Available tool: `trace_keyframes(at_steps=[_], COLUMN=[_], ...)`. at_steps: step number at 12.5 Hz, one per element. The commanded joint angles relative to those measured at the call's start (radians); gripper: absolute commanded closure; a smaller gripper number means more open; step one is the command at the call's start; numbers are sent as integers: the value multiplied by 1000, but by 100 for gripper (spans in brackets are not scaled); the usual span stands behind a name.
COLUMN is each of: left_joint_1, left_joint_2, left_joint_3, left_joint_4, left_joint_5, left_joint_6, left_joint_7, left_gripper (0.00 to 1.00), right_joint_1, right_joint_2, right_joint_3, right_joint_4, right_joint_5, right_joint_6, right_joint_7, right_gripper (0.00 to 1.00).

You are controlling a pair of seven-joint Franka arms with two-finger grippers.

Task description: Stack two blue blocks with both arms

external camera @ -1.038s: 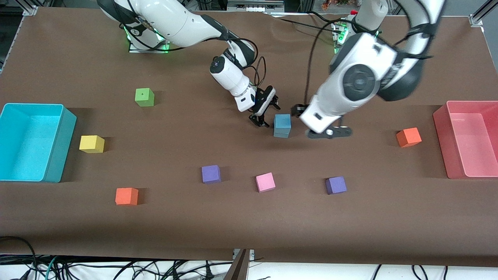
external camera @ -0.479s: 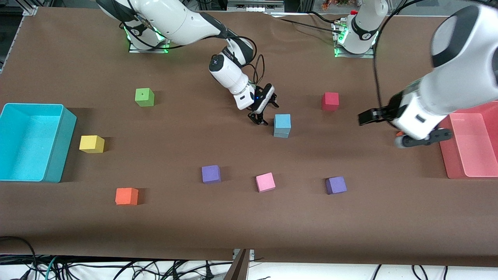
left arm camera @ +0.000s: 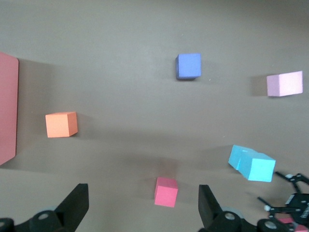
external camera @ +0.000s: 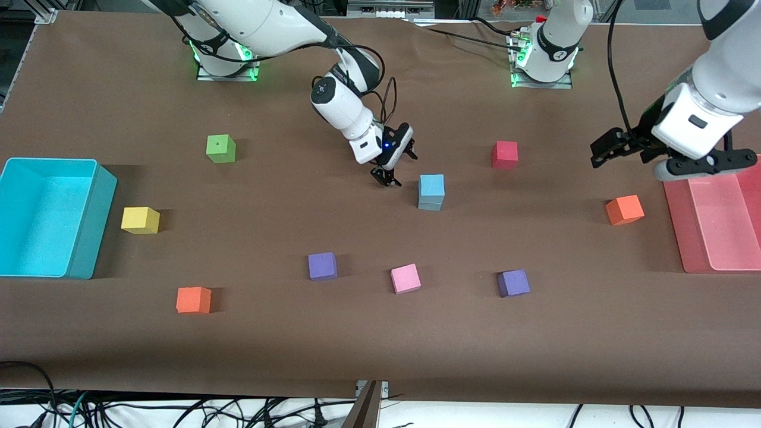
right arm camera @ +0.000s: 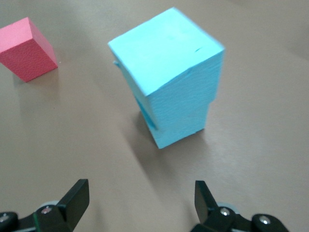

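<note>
We see the right gripper (external camera: pixel 397 164) with fingers apart and empty, low over the table just beside the blue blocks (external camera: pixel 431 191), which are already stacked, one on the other a bit skewed, mid-table near the red cube (external camera: pixel 505 154). The left gripper (external camera: pixel 630 147) is up over the pink bin (external camera: pixel 675 205) end, fingers apart, holding nothing. We judge the stack done and the step is retreat: next just calls for clearing the right gripper without bumping the stack

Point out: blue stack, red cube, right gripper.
blue stack (external camera: pixel 431 186), front view, top cube's upper face
red cube (external camera: pixel 504 153), front view, top face
right gripper (external camera: pixel 393 169), front view, between open fingertips
</note>
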Motion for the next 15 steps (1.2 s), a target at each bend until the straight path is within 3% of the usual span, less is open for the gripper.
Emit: trace_keyframes(at_steps=[1,7,13,15], left_joint_1=[-38,-48,-49,-51], left_joint_2=[-54,-58,-56,-58], left_joint_3=[33,45,67,99], left_joint_4=[-81,-85,-90,-105], left_joint_5=[19,24,24,24], left_joint_6=[40,34,37,37], left_joint_7=[28,29,107,124], left_gripper=[0,0,0,0], right_joint_1=[-48,-177,-269,-272], right_joint_2=[-111,-321,-488,-545], right_joint_3=[6,-28,-204,-302], right_joint_4=[-44,-30,-25,2], right_joint_5=[0,6,6,9], right_joint_6=[-133,-519,-661,-827], right_joint_7=[-9,-6,-61,-49], right_gripper=[3,3,1,1])
